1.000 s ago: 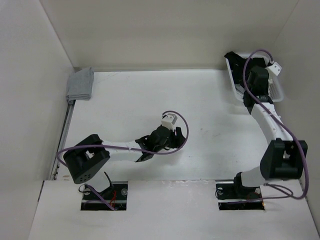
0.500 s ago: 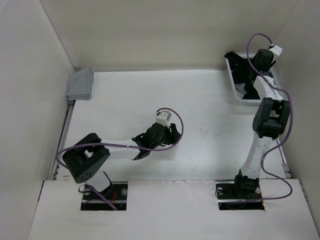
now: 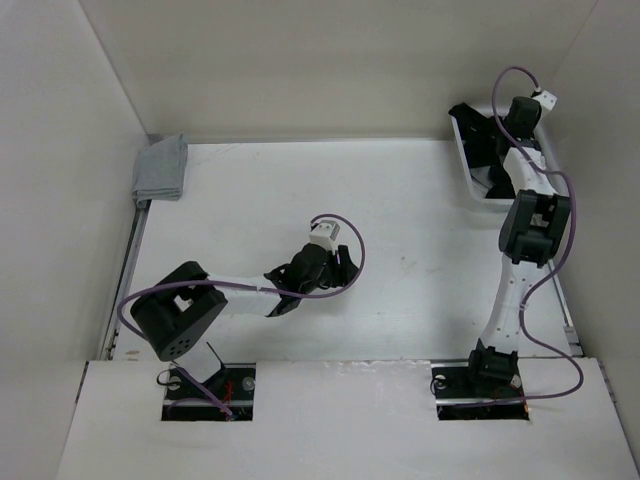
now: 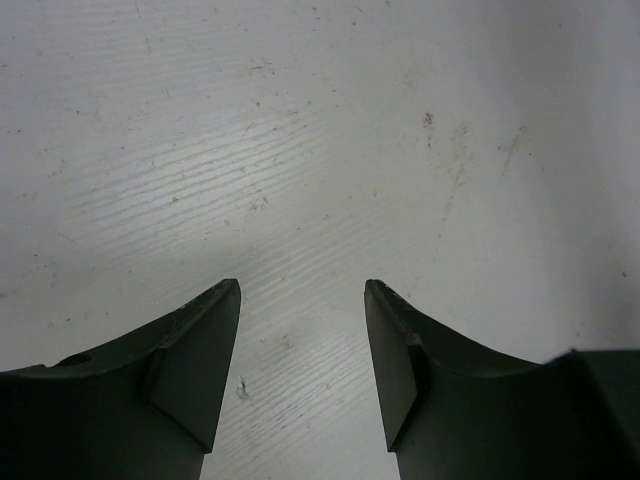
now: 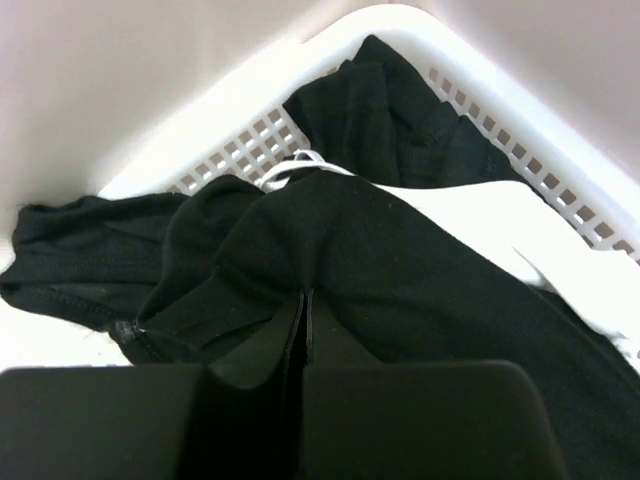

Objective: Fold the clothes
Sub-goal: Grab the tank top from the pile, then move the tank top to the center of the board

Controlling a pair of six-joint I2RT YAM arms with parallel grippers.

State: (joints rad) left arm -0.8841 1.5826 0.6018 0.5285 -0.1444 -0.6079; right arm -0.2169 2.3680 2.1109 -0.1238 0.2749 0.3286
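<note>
Small grey folded cloth [image 3: 160, 168] sits in the far left corner of the white table [image 3: 300, 190], right up against the walls. White plastic lattice basket [image 5: 245, 145] is over in the far right corner. Tabletop's pretty scuffed, with little dark specks [image 4: 428, 119] and fine scratches around the middle.

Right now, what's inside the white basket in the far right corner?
The white basket holds a bunched pile of black and white clothes. The right end effector is shut on a raised fold of it. The basket floor beneath the fabric is covered, so anything under it cannot be seen.
</note>
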